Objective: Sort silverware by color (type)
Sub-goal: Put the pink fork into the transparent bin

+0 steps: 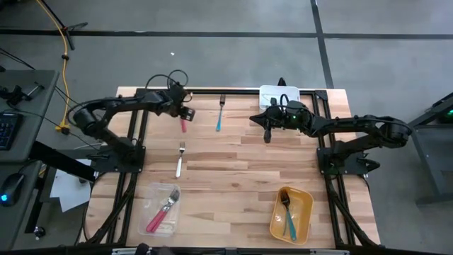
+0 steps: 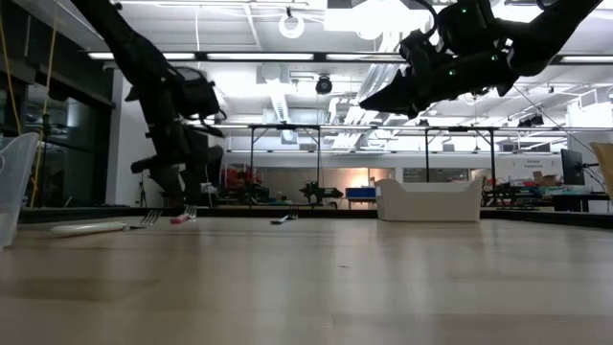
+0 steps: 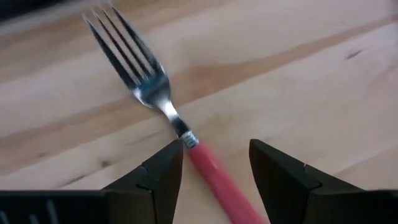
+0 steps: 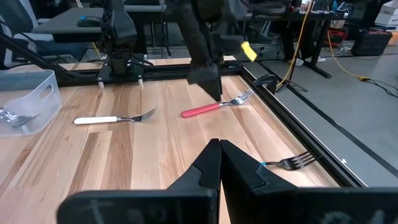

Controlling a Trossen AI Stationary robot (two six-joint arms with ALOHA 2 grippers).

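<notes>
Fingers of the left pincer (image 3: pixel 214 180) stand wide apart, one on each side of the red-handled fork (image 3: pixel 211 171), which lies flat on the worktop (image 1: pixel 233 163); neither finger visibly presses the handle. Beside this pincer lie a teal-handled fork (image 1: pixel 220 115) and, nearer the worktop's middle, a white-handled fork (image 1: pixel 180 159). Well apart, the right pincer (image 4: pixel 217 165) hangs shut and empty above the worktop, near the white container (image 1: pixel 277 95).

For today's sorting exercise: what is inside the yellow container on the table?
The yellow container holds a fork with a teal-blue handle, seen from above. Whether a second utensil lies with it cannot be told; anything beneath is covered.
</notes>
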